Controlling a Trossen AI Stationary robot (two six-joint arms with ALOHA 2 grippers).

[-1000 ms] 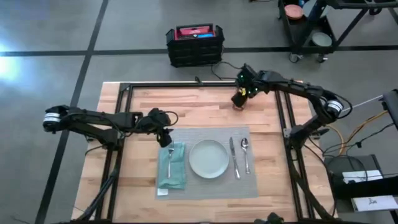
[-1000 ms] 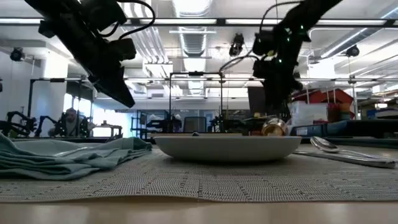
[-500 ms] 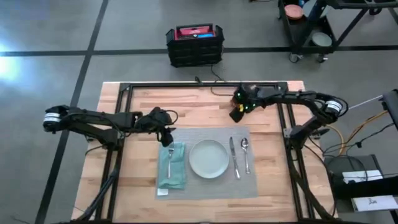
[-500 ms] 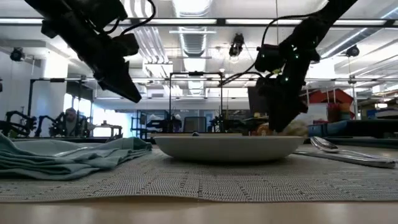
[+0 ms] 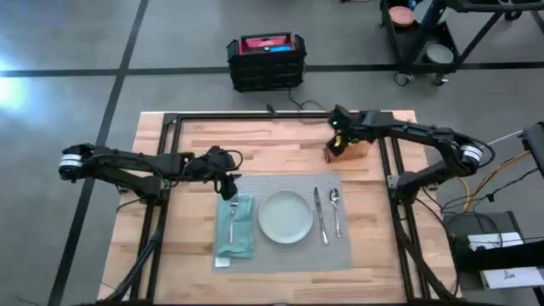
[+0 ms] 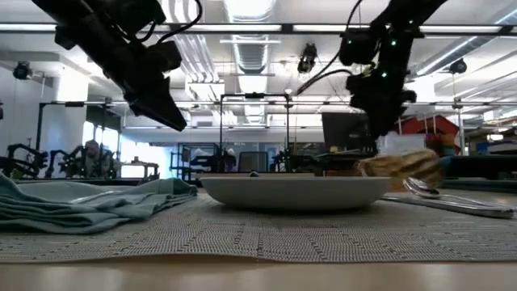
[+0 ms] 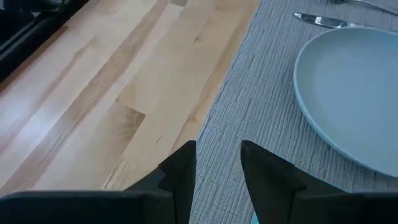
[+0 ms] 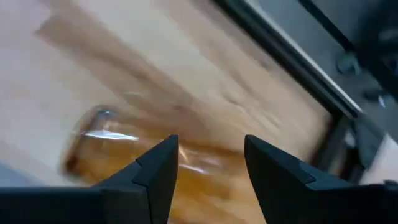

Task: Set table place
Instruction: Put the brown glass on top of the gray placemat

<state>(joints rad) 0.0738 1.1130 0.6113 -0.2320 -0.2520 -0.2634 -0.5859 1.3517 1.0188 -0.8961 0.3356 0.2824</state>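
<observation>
The grey placemat (image 5: 280,246) lies on the wooden table (image 5: 195,144). It carries the teal napkin (image 5: 235,229) with a fork (image 5: 232,219) on it, the pale plate (image 5: 286,216), a knife (image 5: 320,212) and a spoon (image 5: 336,208). The amber glass (image 6: 400,164) lies on its side on the bare wood beyond the mat's far right corner, blurred in the right wrist view (image 8: 118,155). My right gripper (image 8: 210,165) is open just above it (image 5: 334,151). My left gripper (image 7: 217,165) hovers open over the mat's far left corner (image 5: 228,187). My right gripper's fingers (image 8: 155,177) point down at the lying glass, whose side (image 8: 186,163) runs behind one fingertip. I cannot tell whether they touch it.
A black crate (image 5: 266,61) stands on the floor beyond the table's far edge. The black metal frame (image 5: 255,119) runs along the far side, with posts at left and right. Bare wood lies left of the mat and along the far side.
My right gripper dropped toward the amber glass, then swung toward the table's right edge and rose. The glass, already on its side before, has turned, and now lies on its side farther right.
</observation>
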